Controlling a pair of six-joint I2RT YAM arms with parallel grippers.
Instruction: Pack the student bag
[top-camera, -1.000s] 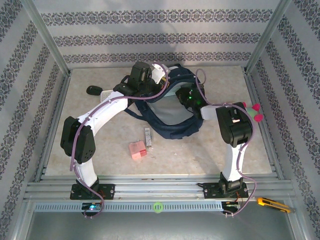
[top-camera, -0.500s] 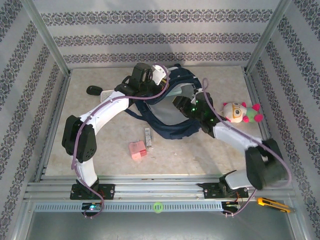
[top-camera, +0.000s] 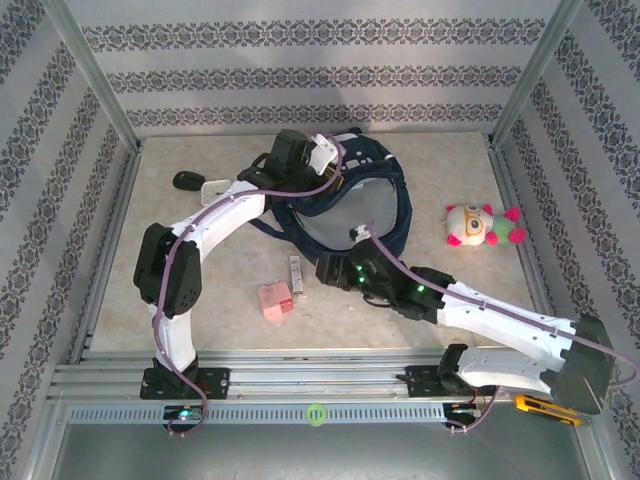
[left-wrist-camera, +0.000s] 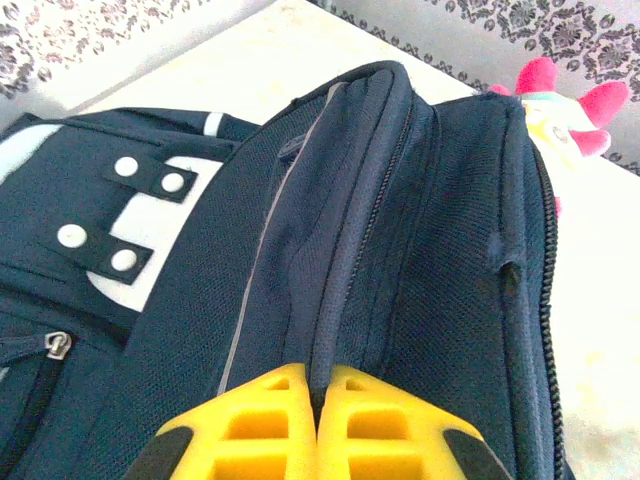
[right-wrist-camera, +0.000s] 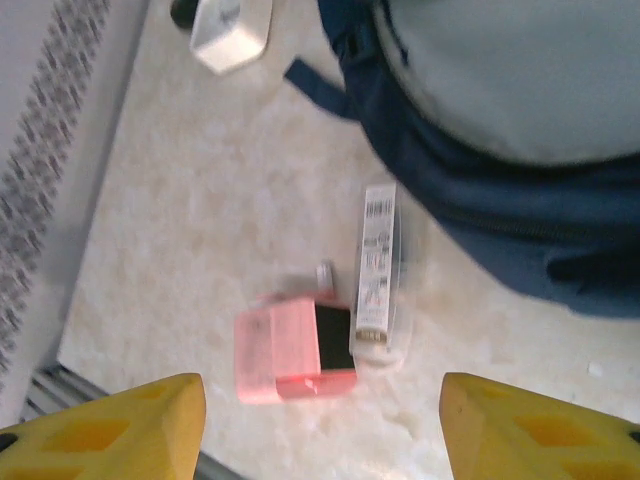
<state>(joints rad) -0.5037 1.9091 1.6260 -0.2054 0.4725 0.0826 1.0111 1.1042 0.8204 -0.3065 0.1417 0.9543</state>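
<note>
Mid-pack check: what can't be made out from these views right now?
- Contents of the student bag: top view, its own folds and the left arm cover the opening.
- Print on the clear pack: right wrist view, blurred; too small from above.
- White item: right wrist view, cut off by the top edge.
- Plush toy: left wrist view, partly behind the bag.

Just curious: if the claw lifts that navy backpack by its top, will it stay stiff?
Probably not: the student bag is soft fabric, creased and slumped, so it should sag. It looks open and hollow, so likely light. The woven surface seems unlikely to slip.
</note>
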